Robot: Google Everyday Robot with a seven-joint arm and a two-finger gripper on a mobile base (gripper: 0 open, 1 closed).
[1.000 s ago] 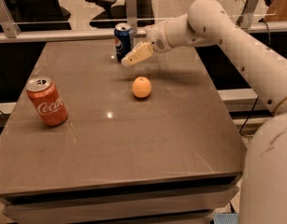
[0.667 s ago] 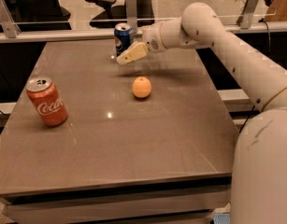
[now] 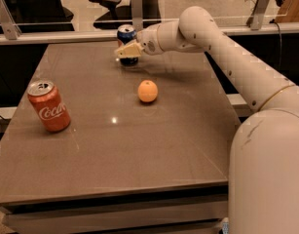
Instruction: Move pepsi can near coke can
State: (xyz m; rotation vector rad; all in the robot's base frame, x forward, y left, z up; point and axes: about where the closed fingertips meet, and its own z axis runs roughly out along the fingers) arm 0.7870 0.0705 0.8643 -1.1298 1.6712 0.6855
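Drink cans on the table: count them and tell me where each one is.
2. The coke can stands near the left edge of the table; the pepsi can stands at the far edge, with the gripper right at its front. No other can shows.

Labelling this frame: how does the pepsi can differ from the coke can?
The pepsi can is dark blue, the coke can red. The pepsi can stands at the far side of the table, partly behind the gripper; the coke can stands free near the left edge. Both are upright, silver-topped.
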